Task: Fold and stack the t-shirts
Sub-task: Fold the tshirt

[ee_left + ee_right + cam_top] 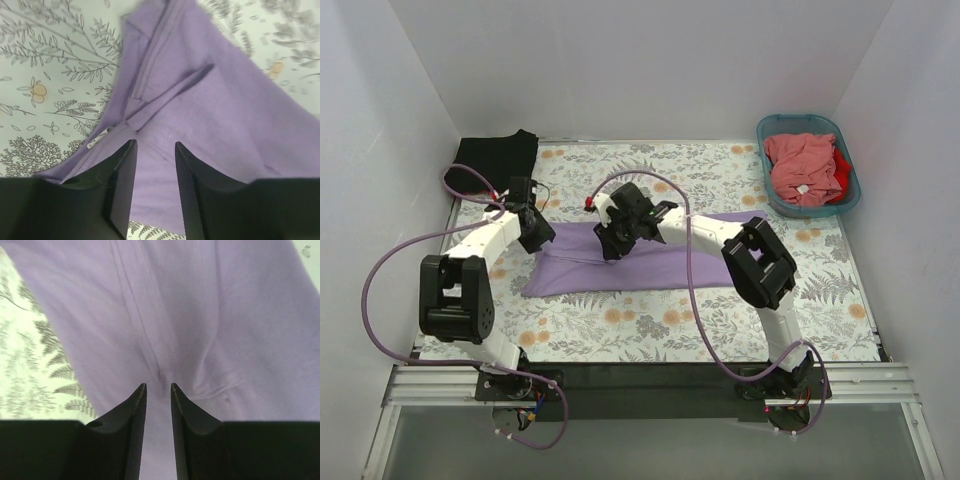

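Soft lavender t-shirt (620,275) lies folded, seams ridged.

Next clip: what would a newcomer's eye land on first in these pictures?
The lavender shirt lies spread across the middle of the flowered table. The left gripper and right gripper are both low over it, jaws slightly apart. Next comes the teal basket at the far right corner, holding a pink shirt and a red shirt, and then the black shirt at the far left corner.
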Motion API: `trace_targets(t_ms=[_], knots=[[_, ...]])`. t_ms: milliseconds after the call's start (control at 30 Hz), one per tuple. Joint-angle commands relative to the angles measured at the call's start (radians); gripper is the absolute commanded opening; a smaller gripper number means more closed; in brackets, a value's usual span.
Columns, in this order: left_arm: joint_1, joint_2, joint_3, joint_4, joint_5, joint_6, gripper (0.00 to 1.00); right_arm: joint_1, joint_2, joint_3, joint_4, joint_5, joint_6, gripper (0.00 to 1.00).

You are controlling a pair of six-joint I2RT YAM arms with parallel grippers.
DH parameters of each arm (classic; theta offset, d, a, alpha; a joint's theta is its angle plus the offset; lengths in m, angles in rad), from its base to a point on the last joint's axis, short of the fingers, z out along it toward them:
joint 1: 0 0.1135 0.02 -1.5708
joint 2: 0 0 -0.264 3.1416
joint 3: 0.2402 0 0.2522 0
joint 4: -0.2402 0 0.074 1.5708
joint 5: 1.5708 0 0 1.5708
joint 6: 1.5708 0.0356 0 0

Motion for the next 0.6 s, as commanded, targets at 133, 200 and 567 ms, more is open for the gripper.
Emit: trace_targets(t_ms=[133,200,567], knots=[[0.004,-0.184,0.011,0.065,0.076,-0.014,0.32,-0.148,-0.068,-0.014,0.194,-0.385,0.229,0.32],[-0.003,-0.169,-0.016,0.093,0.122,-0.031,0.26,-0.165,-0.049,-0.016,0.252,-0.435,0.292,0.32],[0.007,0.070,-0.080,0.229,0.107,-0.177,0.10,-0.228,0.182,-0.009,0.411,-0.494,0.450,0.32]])
